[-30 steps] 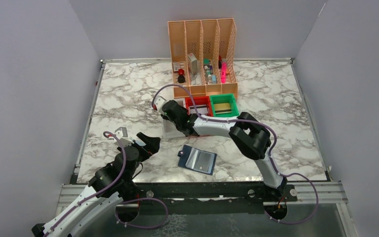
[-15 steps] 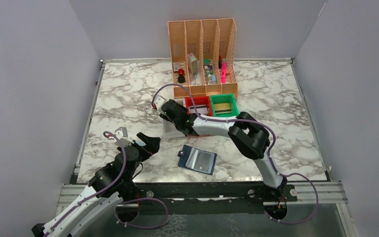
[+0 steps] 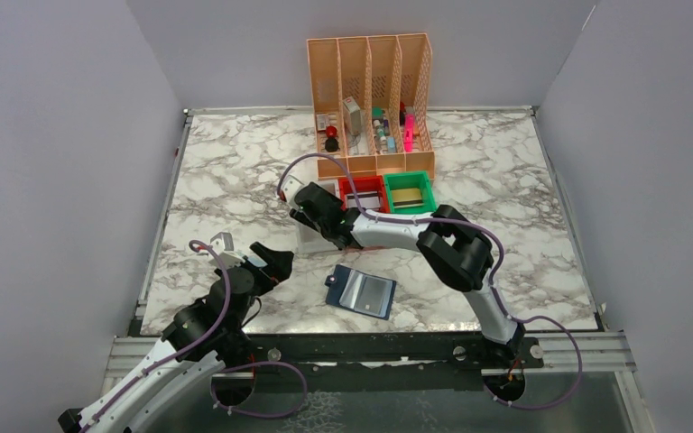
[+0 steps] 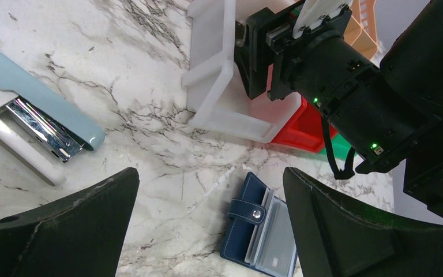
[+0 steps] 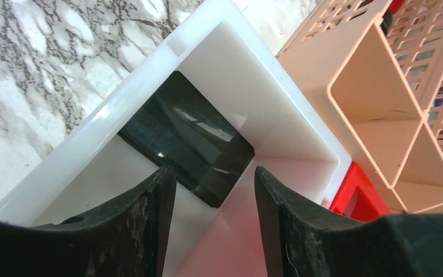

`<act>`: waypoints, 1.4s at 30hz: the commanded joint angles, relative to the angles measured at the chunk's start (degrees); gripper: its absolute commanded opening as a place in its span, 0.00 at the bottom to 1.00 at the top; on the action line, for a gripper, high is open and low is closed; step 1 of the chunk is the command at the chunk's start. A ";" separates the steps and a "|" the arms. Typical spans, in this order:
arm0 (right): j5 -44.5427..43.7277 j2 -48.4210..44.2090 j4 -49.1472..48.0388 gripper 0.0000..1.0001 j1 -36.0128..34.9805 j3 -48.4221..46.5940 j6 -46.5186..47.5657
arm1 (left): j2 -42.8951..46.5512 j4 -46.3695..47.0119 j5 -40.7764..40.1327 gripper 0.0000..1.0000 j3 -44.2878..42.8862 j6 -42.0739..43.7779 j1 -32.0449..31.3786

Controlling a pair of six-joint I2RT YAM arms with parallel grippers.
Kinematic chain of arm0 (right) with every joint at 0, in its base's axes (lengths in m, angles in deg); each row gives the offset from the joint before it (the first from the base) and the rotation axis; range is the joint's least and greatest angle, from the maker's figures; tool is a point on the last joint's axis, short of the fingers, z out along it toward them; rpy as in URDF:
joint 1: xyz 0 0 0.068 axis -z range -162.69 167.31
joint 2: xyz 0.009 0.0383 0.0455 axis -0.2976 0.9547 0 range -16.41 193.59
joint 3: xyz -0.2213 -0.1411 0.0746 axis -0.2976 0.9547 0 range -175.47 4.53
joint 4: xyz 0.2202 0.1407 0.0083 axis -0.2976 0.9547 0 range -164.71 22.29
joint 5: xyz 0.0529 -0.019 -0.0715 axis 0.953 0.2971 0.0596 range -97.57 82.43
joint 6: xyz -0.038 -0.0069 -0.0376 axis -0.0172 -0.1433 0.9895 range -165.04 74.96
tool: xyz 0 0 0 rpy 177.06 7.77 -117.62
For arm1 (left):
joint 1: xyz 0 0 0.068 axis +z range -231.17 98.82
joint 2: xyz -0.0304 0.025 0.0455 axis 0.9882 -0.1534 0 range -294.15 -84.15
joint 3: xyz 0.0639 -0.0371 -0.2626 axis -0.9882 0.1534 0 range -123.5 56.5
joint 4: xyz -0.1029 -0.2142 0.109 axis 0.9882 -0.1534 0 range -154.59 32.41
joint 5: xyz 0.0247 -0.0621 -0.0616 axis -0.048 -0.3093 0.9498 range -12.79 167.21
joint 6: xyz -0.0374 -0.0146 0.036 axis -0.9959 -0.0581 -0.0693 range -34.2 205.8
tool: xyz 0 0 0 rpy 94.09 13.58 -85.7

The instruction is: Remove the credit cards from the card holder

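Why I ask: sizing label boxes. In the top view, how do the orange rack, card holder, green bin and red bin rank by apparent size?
1. orange rack, clearly largest.
2. card holder, narrowly ahead, though nearer the camera.
3. green bin.
Unranked: red bin, partly hidden by the right arm.
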 commanded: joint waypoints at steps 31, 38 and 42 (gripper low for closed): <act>13.68 -58.43 5.61 0.52 0.07 58.97 -76.79 | -36.77 28.14 30.38 0.68 -8.65 21.37 -10.62; 20.26 -56.35 1.67 0.48 0.04 60.81 -76.42 | -45.22 24.88 22.45 0.68 -11.04 21.84 -15.30; 22.19 -56.06 0.13 0.45 0.05 61.47 -76.00 | -47.03 24.59 21.50 0.68 -10.46 21.77 -15.37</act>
